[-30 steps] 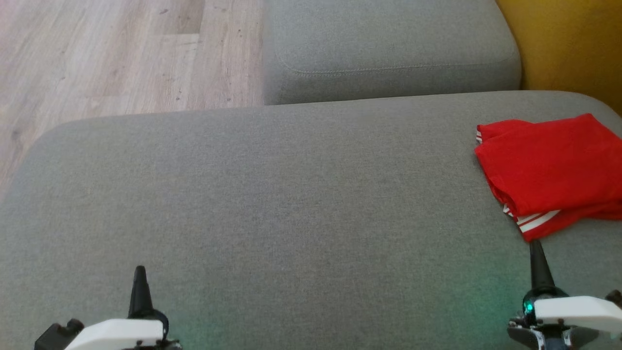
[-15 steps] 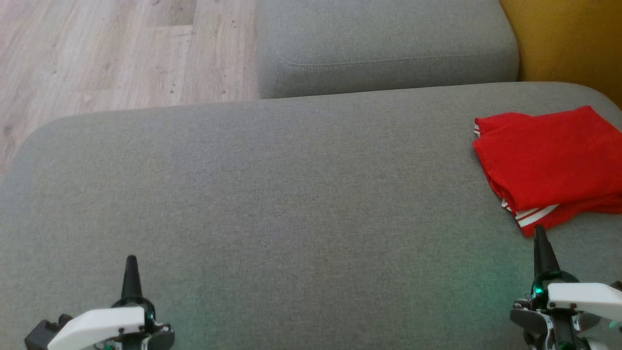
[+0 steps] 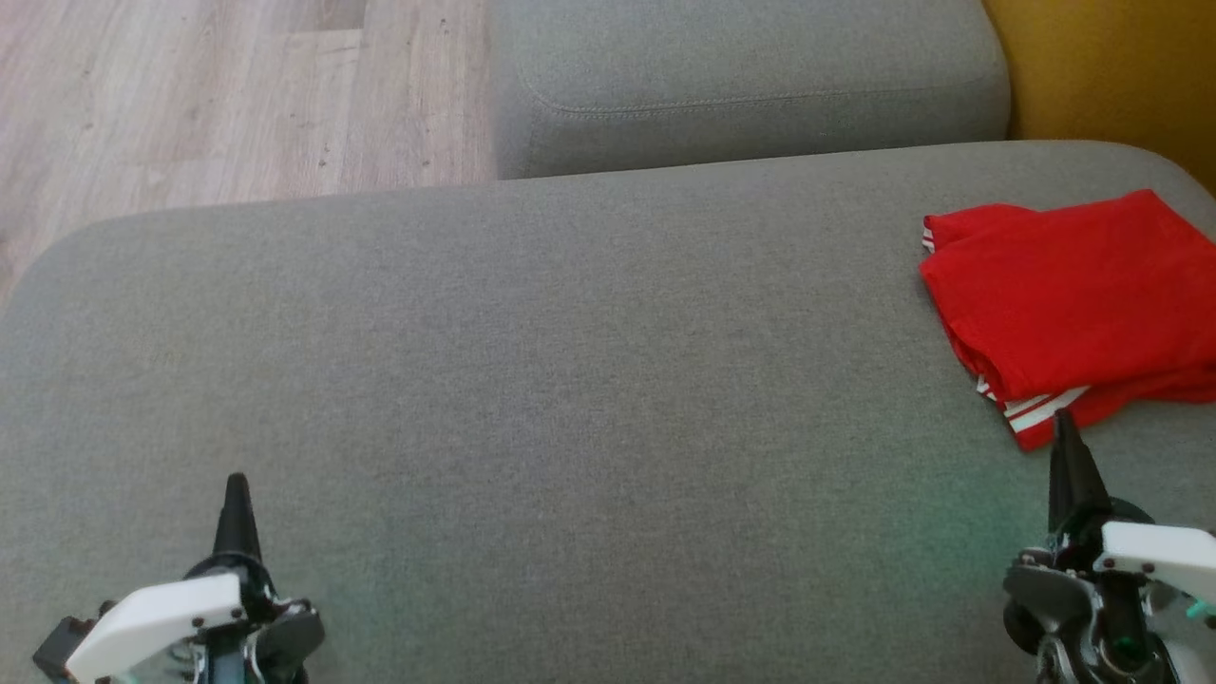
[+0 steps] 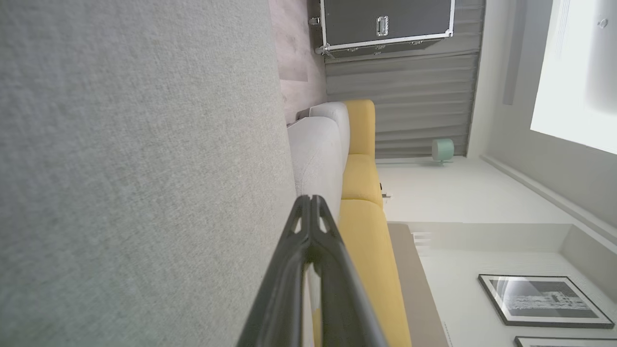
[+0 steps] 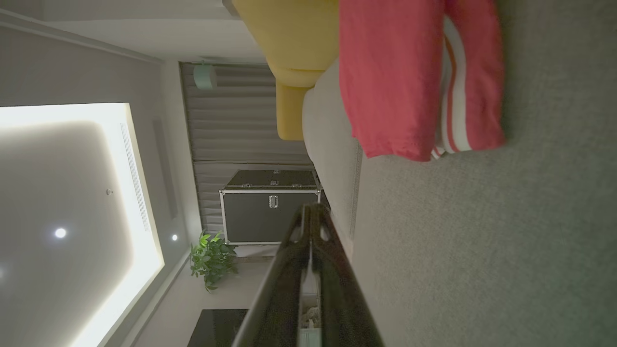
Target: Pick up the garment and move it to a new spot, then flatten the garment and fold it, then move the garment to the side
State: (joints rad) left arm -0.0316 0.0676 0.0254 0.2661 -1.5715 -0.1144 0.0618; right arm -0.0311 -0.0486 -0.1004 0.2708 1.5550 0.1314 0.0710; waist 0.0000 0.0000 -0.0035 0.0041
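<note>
A red garment (image 3: 1073, 304) with white stripes lies folded at the far right of the grey sofa cushion (image 3: 570, 380). The right wrist view has the same garment (image 5: 400, 77) at the top. My right gripper (image 3: 1066, 446) is shut, its tip just in front of the garment's striped edge, nothing held. At the lower left my left gripper (image 3: 236, 494) is shut and empty over bare cushion. In the wrist views the left gripper (image 4: 311, 202) and right gripper (image 5: 312, 210) show their fingers pressed together.
A second grey cushion (image 3: 750, 85) lies beyond the first. Wooden floor (image 3: 218, 95) lies at the upper left, a yellow cushion (image 3: 1111, 76) at the upper right. A dark metal-edged case (image 5: 270, 207) and a potted plant (image 5: 210, 258) stand across the room.
The camera has tilted, so the whole scene sits a little higher in the head view. Both grippers stay shut and empty. The garment lies as before.
</note>
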